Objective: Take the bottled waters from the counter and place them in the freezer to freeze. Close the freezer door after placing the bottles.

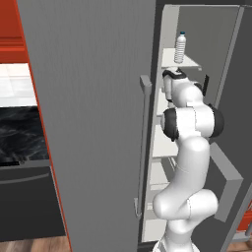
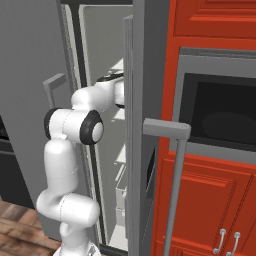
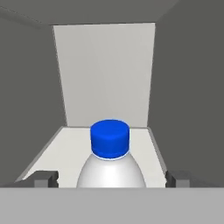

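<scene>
While the white arm reached in through the open front of the tall grey freezer, its two-finger gripper stood with the jaws spread wide, one dark fingertip on each side of a small clear ribbed plastic water bottle with a blue cap. In the hand view the fingertips sat clear of the bottle's shoulders, with a gap on both sides, so nothing was gripped. The bottle stood upright on a flat white shelf, near its front and roughly midway between the grey side walls. Beyond it the shelf ran back to a pale rear wall. In the left base view another bottle stood upright on an upper shelf, just above the wrist. The tall flat grey freezer door, with its long vertical grey bar handle, stood swung open. To the far left lay a stretch of black marble-look counter.
</scene>
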Controlling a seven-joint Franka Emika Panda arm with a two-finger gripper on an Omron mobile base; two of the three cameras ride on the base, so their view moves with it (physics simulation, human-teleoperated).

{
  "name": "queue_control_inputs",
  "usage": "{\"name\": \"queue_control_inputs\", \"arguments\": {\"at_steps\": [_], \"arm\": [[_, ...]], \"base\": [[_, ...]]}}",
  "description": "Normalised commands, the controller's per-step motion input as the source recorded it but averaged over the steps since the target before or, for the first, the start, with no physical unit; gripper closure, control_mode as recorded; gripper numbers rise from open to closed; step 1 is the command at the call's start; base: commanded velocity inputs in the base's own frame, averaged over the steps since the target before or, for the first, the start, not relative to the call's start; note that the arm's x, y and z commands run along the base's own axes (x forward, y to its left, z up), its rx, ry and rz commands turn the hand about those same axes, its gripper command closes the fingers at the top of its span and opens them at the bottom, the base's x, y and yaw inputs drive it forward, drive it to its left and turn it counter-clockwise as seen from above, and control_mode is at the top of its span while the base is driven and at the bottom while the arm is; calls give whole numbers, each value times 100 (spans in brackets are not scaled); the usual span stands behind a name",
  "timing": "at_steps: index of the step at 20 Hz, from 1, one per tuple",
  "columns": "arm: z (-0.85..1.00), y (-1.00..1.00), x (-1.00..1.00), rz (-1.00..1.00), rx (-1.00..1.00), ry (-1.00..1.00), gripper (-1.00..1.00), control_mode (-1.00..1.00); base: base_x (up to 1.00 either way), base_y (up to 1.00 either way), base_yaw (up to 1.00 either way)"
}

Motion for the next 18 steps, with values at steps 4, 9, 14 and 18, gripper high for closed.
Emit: {"name": "queue_control_inputs", "arguments": {"at_steps": [4,9,14,18], "arm": [[12,0,-22,0,-1,-11,-100,-100],[7,0,-31,0,-1,-7,-100,-100],[0,1,-51,0,-7,-2,-100,-100],[10,0,-40,0,-5,-6,-100,-100]], "base": [[0,0,0],[0,0,0],[0,0,0],[0,0,0]]}}
